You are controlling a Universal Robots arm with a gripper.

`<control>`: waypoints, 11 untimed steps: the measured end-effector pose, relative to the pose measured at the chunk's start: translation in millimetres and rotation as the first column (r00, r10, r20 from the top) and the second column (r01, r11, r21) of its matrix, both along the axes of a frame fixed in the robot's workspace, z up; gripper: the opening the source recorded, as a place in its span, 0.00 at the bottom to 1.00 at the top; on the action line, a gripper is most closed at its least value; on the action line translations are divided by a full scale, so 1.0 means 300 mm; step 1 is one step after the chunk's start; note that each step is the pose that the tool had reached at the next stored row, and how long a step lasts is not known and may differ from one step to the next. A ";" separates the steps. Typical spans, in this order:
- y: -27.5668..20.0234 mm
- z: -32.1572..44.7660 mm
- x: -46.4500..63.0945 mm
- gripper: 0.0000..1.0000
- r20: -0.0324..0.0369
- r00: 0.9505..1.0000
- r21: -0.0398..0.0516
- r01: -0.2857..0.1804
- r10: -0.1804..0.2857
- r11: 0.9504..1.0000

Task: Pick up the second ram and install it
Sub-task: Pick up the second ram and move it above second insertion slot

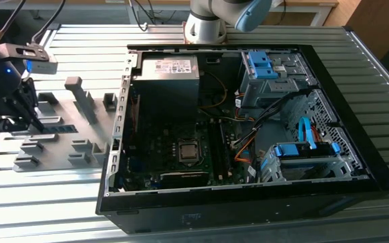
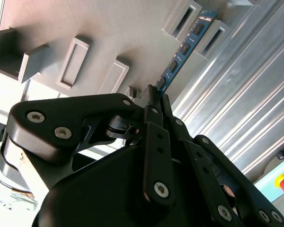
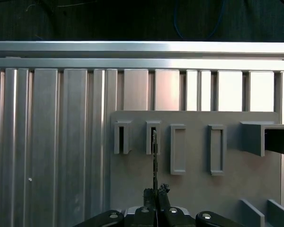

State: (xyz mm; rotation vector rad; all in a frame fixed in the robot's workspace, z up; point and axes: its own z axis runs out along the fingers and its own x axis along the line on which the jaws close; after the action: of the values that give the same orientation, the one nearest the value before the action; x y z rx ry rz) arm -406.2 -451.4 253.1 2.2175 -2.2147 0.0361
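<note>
Ram (image 2: 182,49) standing on edge over the grey holder (image 2: 99,28), far end reaching a slot block, near end being pinched by the hand (image 2: 155,92) grasping it, holder lying on the ribbed tabletop (image 1: 46,202) beside the open computer case (image 1: 248,126).

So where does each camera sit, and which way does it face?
Exterior view: mounted high, looking down on the computer case and grey holder; the arm base shows.
First wrist view: straight along the gripper onto the holder.
Second wrist view: obliquely past the gripper's linkage.
Both wrist views share the clamped second ram.
</note>
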 end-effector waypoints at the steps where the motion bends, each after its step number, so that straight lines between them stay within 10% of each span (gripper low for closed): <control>1: 0.000 0.002 0.000 0.14 0.000 1.000 0.000 0.000 0.000 1.000; 11: 0.000 0.025 0.000 0.14 0.000 1.000 0.000 0.000 0.000 1.000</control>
State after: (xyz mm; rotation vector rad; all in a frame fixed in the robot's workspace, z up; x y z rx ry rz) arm -406.3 -451.4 260.7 2.2176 -2.2146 0.0361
